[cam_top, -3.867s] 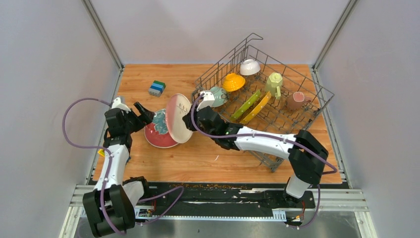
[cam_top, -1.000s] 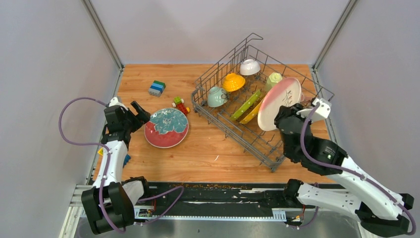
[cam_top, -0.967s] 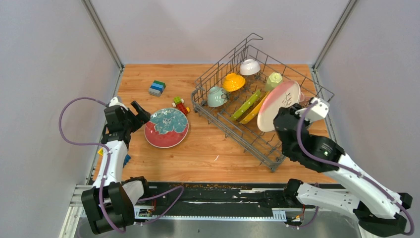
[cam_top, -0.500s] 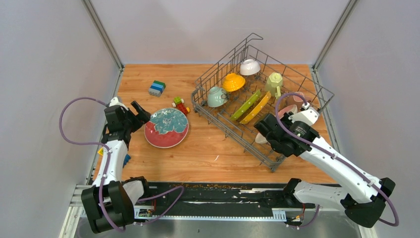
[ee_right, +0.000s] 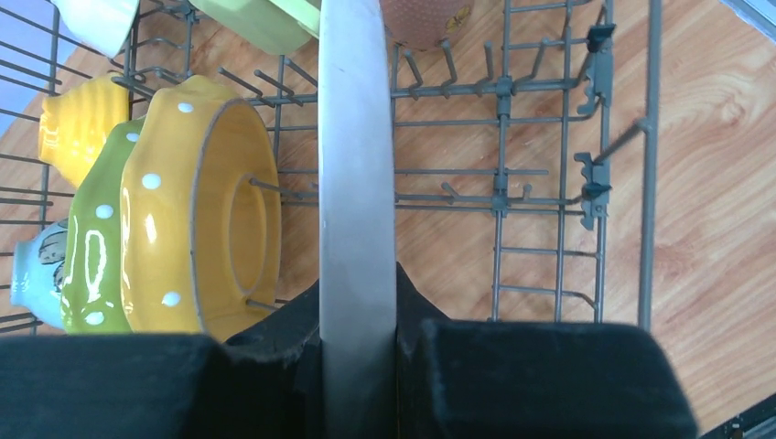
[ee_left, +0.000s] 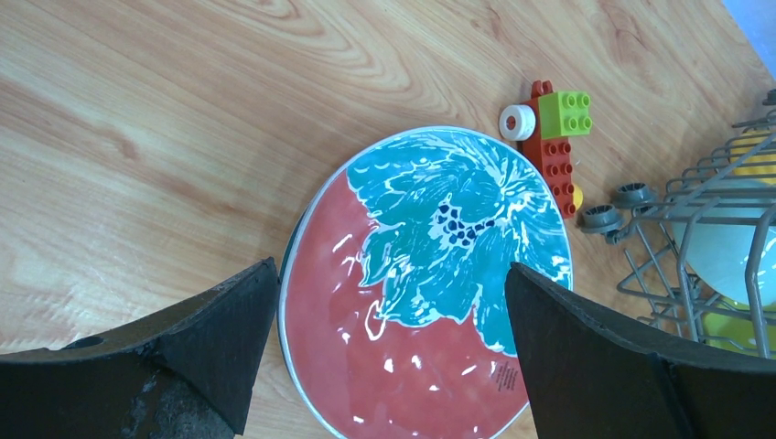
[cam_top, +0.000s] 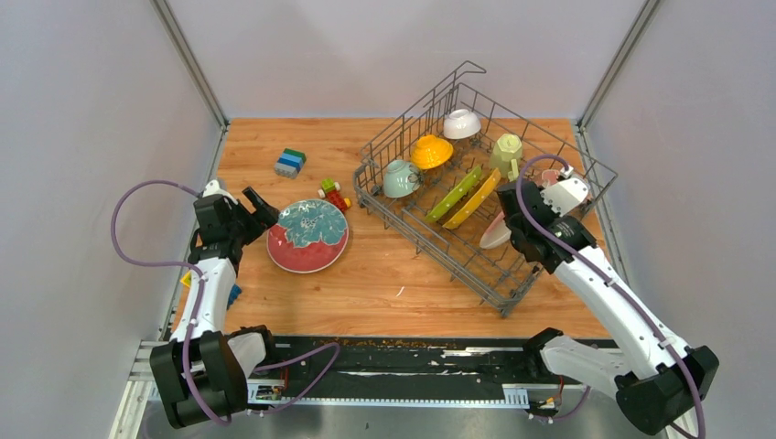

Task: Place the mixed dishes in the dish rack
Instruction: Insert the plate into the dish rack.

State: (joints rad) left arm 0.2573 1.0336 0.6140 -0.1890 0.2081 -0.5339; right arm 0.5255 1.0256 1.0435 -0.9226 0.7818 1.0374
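Note:
The grey wire dish rack (cam_top: pixel 586 165) stands at the back right. It holds a teal mug (cam_top: pixel 400 177), a yellow bowl (cam_top: pixel 430 151), a white bowl (cam_top: pixel 461 123), a pale-green mug (cam_top: pixel 507 151), a lime-green plate (cam_top: pixel 455 193) and a yellow plate (cam_top: pixel 476 198). My right gripper (cam_top: pixel 512 218) is shut on the rim of the pink plate (cam_top: pixel 495 234), held on edge above the rack. In the right wrist view the plate (ee_right: pixel 357 137) shows edge-on between my fingers. My left gripper (cam_top: pixel 259 208) is open beside a red and teal plate (cam_top: pixel 307 238) on the table.
Small toy blocks (cam_top: pixel 335 194) lie between the red plate and the rack. A blue-green block (cam_top: pixel 291 162) lies at the back left. A pink mug (ee_right: pixel 421 18) stands in the rack behind the held plate. Walls close in both sides.
My right arm carried the pink plate from beside the red plate over to the rack. My left arm has not moved.

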